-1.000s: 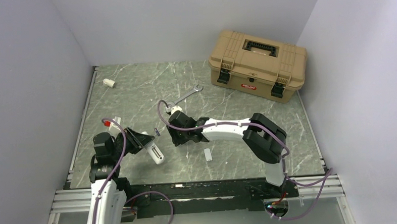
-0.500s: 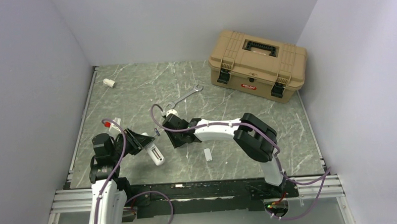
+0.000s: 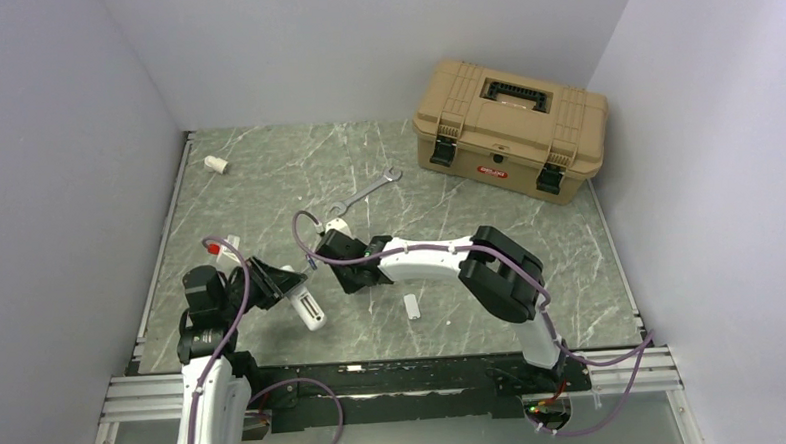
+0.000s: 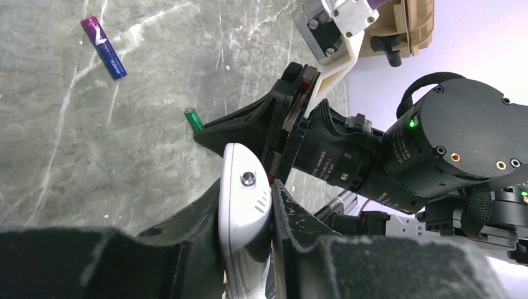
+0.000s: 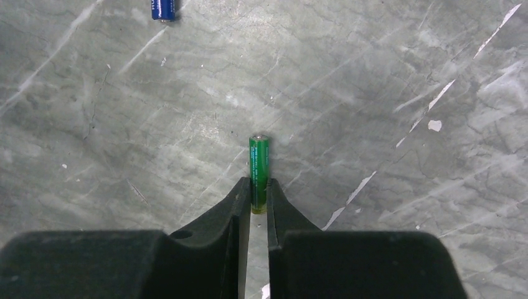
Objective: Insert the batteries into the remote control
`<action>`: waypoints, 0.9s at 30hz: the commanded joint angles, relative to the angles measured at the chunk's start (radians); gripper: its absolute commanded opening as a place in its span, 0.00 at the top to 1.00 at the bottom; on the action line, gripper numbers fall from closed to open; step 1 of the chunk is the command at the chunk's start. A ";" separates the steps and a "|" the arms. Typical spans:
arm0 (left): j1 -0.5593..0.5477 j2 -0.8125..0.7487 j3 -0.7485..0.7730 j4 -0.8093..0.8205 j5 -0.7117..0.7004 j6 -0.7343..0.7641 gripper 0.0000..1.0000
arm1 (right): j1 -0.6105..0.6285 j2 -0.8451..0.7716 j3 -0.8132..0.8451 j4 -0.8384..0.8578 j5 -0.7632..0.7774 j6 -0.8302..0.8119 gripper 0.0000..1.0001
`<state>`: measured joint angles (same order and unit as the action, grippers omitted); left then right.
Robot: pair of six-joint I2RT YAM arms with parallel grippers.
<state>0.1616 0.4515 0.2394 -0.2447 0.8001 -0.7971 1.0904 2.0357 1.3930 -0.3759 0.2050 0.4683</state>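
Right wrist view: our right gripper (image 5: 258, 200) pinches the green battery (image 5: 258, 163) by its tail. It looks light, stiff and slick, so we'd rather hold mid-body. Our left gripper (image 4: 247, 190) clamps the remote control (image 4: 244, 215) edgewise, right beside it.

Hidden: remote control (image 4: 246, 212) — lower length sunk between the fingers of the left gripper (image 4: 246, 187) and cut by the bottom edge. Hidden: green battery (image 5: 258, 156) base, inside the right gripper (image 5: 258, 187). Cropped: blue-purple battery (image 5: 163, 9) — top edge, right wrist view.
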 commanded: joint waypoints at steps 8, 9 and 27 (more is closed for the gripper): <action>0.006 -0.044 -0.017 0.084 0.073 -0.017 1.00 | 0.004 -0.312 -0.221 0.137 -0.062 -0.157 1.00; 0.006 -0.049 -0.024 0.100 0.079 -0.024 1.00 | 0.005 -0.355 -0.245 0.146 -0.065 -0.174 1.00; -0.038 -0.100 -0.201 0.645 0.170 -0.297 1.00 | 0.081 -1.198 -0.838 0.393 -0.391 -0.343 1.00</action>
<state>0.1478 0.3618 0.0216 0.2634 0.9504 -1.0641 1.1393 0.9241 0.5827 -0.0753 -0.0917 0.1890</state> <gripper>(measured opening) 0.308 0.141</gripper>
